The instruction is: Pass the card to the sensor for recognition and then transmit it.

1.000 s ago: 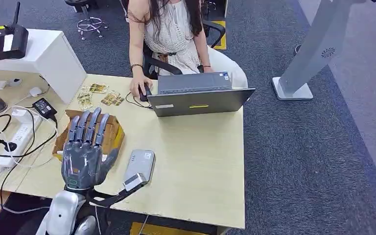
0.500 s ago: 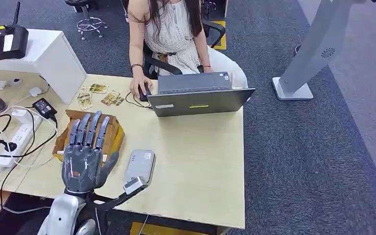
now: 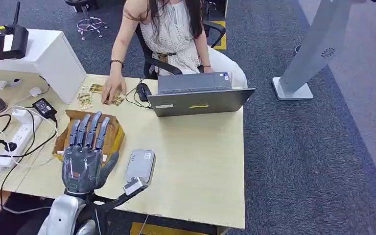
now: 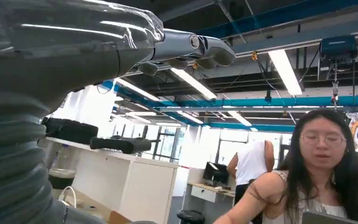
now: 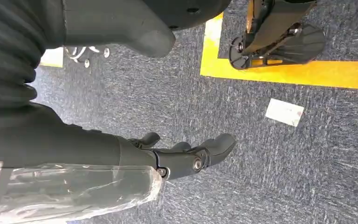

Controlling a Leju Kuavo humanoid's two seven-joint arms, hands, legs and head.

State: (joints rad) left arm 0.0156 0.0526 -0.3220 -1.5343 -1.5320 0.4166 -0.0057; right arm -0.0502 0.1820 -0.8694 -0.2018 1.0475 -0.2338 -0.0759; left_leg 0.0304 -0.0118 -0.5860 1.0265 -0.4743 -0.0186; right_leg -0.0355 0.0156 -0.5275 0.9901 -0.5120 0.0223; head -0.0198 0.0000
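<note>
Cards (image 3: 98,94), small gold ones, lie scattered on the pale wooden table (image 3: 200,161) just beyond the brown cardboard box (image 3: 113,137), and a seated person's hand (image 3: 111,90) rests on them. One grey sensor (image 3: 140,164) sits beside the box, one open laptop (image 3: 198,95) farther back with a mouse (image 3: 143,90) next to it. Dark blue-grey carpet surrounds the table; a white power strip (image 3: 17,132) with black cables lies on the other side of the box. Over the box the left hand (image 3: 83,156) hovers, fingers straight and spread, holding nothing. Its wrist view looks up at ceiling lights and blue beams. The right hand (image 5: 186,154) hangs above carpet, fingers loosely extended, empty, near a yellow floor stripe (image 5: 307,74) and one white paper slip (image 5: 284,112).
</note>
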